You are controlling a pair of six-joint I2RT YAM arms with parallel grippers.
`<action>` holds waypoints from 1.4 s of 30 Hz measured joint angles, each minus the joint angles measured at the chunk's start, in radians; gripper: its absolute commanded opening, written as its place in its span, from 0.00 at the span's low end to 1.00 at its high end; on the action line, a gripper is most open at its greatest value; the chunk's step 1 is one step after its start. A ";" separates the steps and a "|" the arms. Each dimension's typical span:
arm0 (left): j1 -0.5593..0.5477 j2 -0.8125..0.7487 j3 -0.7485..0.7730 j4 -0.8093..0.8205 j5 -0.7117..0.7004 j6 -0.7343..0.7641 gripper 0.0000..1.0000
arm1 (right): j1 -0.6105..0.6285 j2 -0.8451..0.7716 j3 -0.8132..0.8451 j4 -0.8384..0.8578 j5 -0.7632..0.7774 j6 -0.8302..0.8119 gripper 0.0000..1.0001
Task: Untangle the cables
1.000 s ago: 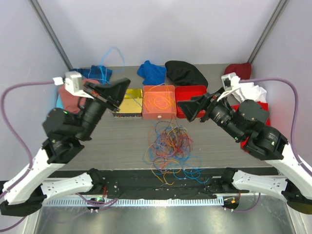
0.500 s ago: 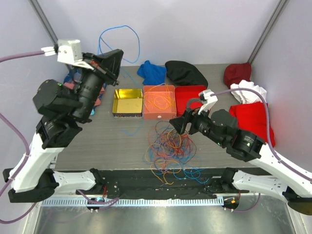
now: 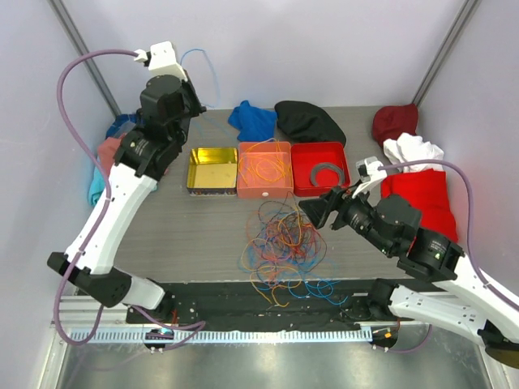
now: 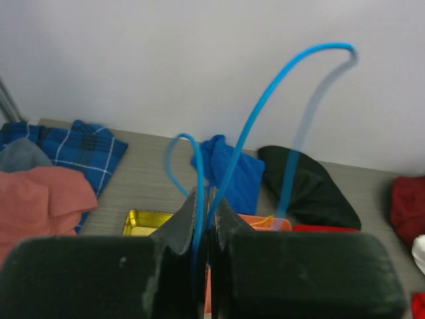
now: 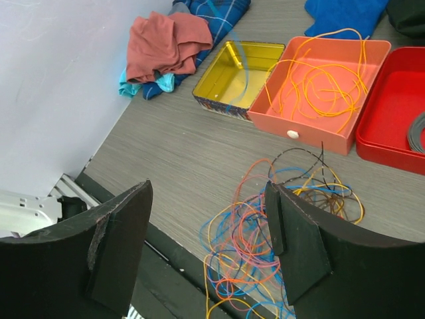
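Low in the centre of the overhead view the cables (image 3: 280,243) lie knotted on the tabletop (image 3: 186,227). The right fingers (image 3: 312,212), spread and holding nothing, hover by their right side, where a broad grab could catch several strands and tighten the knot. In the upper left the left fingers (image 4: 202,211) are clenched on a blue cable (image 4: 265,113) held high, which could spring loose and drop onto the knot.

- Two pincers: left pincer (image 4: 204,199), right pincer (image 5: 207,186).
- Three open containers at centre: yellow tin (image 3: 212,168), orange box (image 3: 263,192), red box (image 3: 304,174).
- One grey coiled ring (image 3: 318,173).
- Nine cloths:
  - at the left: plaid (image 4: 73,149), grey, salmon (image 4: 40,199), teal (image 5: 126,86)
  - along the top: blue (image 3: 253,120), black (image 3: 308,121), maroon (image 3: 395,121)
  - at the right: white (image 3: 413,150), red (image 3: 422,198)
- One blue cable (image 4: 265,100) apart.
- The other cables (image 3: 280,243), tangled at lower centre, are too many to count.
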 measured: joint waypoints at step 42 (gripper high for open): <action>0.206 0.184 -0.097 0.066 0.159 -0.151 0.00 | 0.000 -0.018 -0.023 -0.097 0.082 -0.085 0.77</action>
